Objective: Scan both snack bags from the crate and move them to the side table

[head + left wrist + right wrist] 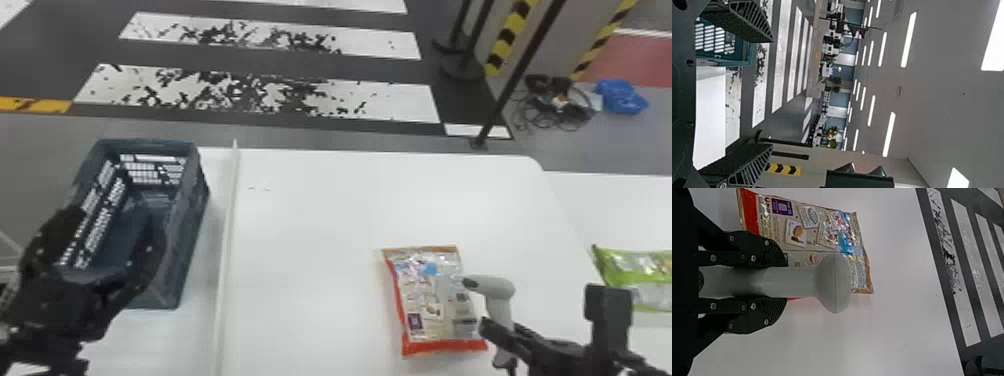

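Scanner (836,282) clamped in right gripper (781,282), head free above red-edged snack bag (425,305), likely to read it; left gripper (770,93) gapes by crate (187,225); green snack bag (645,267) lies right, on side table (620,210).

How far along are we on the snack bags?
Looks about half done: the green bag is on the side table; whether it got scanned, I can't tell. In hand: the right pincer grips the scanner by the red-edged bag, out of the crate. Left: probably finish that scan, then move this bag over.
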`<state>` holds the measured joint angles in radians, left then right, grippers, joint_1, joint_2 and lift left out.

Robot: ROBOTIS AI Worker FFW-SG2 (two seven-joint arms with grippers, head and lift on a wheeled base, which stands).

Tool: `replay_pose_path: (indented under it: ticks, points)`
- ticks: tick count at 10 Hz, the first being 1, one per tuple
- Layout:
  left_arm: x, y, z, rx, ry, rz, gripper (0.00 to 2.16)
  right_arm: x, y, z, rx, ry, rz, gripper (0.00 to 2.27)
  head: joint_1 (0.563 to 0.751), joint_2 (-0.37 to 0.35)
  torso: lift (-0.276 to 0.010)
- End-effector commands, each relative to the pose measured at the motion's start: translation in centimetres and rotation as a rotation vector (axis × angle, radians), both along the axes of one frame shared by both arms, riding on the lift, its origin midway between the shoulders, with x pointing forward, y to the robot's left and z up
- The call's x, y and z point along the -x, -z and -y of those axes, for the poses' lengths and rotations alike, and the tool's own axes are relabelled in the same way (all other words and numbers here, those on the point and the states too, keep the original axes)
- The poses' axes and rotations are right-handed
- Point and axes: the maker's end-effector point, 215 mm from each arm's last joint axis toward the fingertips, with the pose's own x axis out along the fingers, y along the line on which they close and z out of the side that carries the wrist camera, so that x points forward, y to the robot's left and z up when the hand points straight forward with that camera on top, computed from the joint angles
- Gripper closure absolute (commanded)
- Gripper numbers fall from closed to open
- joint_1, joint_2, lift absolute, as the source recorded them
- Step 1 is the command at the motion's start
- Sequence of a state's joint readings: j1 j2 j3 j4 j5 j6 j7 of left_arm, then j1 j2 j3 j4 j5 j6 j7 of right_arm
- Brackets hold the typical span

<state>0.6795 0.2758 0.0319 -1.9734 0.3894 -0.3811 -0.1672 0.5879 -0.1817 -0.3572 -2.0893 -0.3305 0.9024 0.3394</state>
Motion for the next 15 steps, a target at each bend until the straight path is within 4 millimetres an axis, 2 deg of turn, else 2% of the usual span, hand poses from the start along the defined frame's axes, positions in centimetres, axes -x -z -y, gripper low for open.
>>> replay_pose_path:
  ticks: [1,3,5,7,8,9,10,12,13,15]
  points:
    - [0.0,0.0,0.1,0.001,0.001,0.001,0.04,-1.9,-1.1,2.4,0.019,0.031,0.011,2.24,0.695,-0.118,-0.029]
    - [0.3,-0.2,0.1,-0.001,0.0,0.001,0.04,-4.2,-0.9,5.1,0.051,0.059,-0.002,2.24,0.695,-0.167,-0.029]
    - [0.8,-0.3,-0.1,-0.008,-0.005,-0.002,0.04,-7.3,0.6,7.7,0.071,0.076,0.004,2.24,0.695,-0.197,-0.029]
    - [1.3,-0.3,-0.9,-0.021,-0.018,-0.01,0.04,-9.3,2.2,9.6,0.078,0.073,0.011,2.24,0.695,-0.229,-0.029]
    - [1.5,-0.3,-0.9,-0.023,-0.02,-0.01,0.04,-9.5,3.5,10.4,0.091,0.074,0.009,2.24,0.695,-0.234,-0.029]
    - [1.6,-0.5,-0.9,-0.027,-0.022,-0.008,0.04,-9.7,4.0,11.2,0.102,0.076,0.021,2.24,0.695,-0.242,-0.029]
    - [1.6,-0.6,-0.7,-0.029,-0.021,-0.007,0.04,-9.7,4.2,11.7,0.111,0.079,0.029,2.24,0.695,-0.246,-0.029]
    - [1.7,-0.5,-0.5,-0.034,-0.023,-0.013,0.04,-9.7,3.4,14.4,0.141,0.097,0.044,2.24,0.695,-0.271,-0.029]
    - [1.7,-0.3,-0.3,-0.041,-0.021,-0.017,0.04,-9.5,3.4,15.1,0.149,0.097,0.039,2.24,0.695,-0.292,-0.029]
    - [1.6,-0.4,0.2,-0.042,-0.014,-0.018,0.04,-9.4,3.9,15.3,0.156,0.089,0.049,2.24,0.695,-0.319,-0.029]
